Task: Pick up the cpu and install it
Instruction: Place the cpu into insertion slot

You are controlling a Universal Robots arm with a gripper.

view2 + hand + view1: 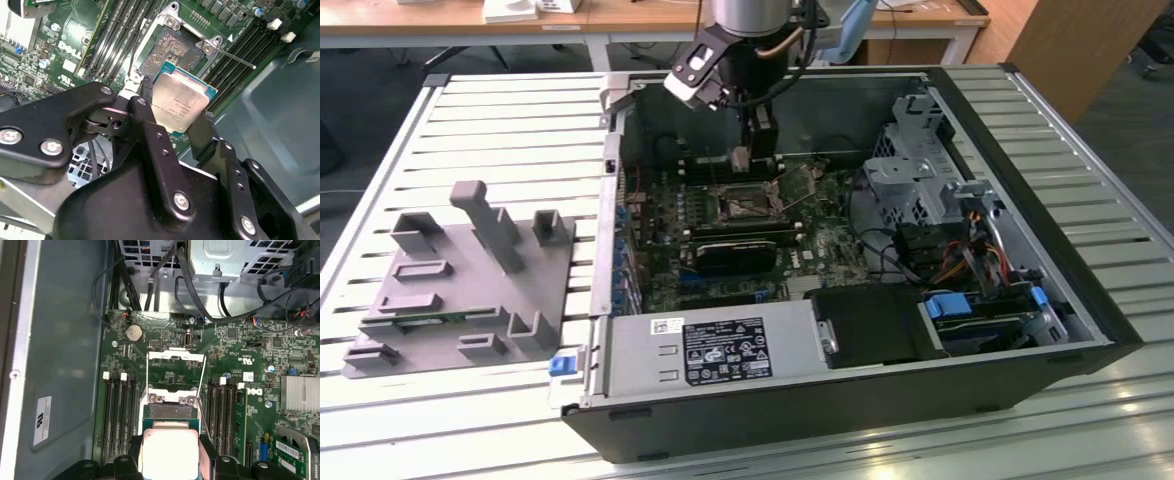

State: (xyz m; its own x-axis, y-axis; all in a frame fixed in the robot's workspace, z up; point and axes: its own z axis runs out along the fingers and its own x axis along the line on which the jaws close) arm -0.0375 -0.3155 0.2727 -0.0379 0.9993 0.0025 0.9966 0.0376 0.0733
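The cpu [180,102], a small square chip with a silvery top and a pale green border, is pinched between the black fingers [145,107] of my gripper [175,117]. It hangs just above the open motherboard socket [172,50], tilted and off to one side of it. In the first wrist view the cpu [170,452] sits right beside the socket [170,412], whose metal load frame [176,370] is swung open. In the exterior view my gripper [750,160] reaches down into the computer case over the socket [750,205].
Memory slots [117,415] flank the socket on both sides. A drive cage [921,170], cables [961,250] and a power supply [720,350] crowd the case. A grey tray [460,280] lies on the slatted table at the exterior view's left.
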